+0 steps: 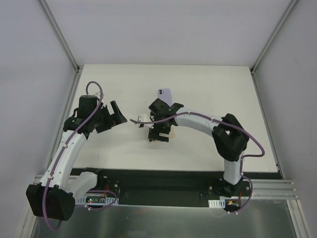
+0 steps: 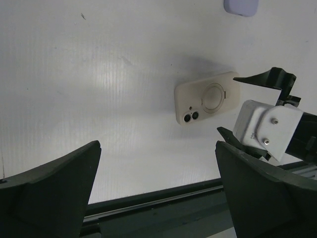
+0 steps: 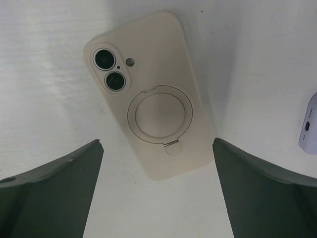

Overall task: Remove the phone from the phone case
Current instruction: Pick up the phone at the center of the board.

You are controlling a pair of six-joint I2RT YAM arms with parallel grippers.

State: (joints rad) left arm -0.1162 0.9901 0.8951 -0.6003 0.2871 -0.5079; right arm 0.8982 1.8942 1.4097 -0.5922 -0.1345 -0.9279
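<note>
Arrangement before extraction. At far left, the left tool (image 2: pixel 157 145) sits well to the left of the case (image 3: pixel 163 59) and clear of it, with jaws spread wide and nothing held. It faces the case, probably so that it can brace or take one end once peeling begins.

The case is cream and lies flat on the white counter (image 1: pixel 208 84), back upward, with its ring stand (image 3: pixel 159 115) folded flush. The phone (image 3: pixel 113 81) is inside it, and only its two lenses show through the corner cut-out, so no part of the task looks done. Because the screen side faces down, the soft rim is hard to reach from above. The case will likely need lifting or turning first.

Directly above the case, the right tool (image 3: pixel 157 143) has its jaws equally wide and empty. One jaw stands on either side of the end farthest from the lenses, and neither visibly touches it. That straddle suits a descent and a pinch across the width.

A lilac handset (image 1: pixel 164 93) lies beyond the case on the far side, apart from it. Whether it is a bare phone or a second cover cannot be told.
</note>
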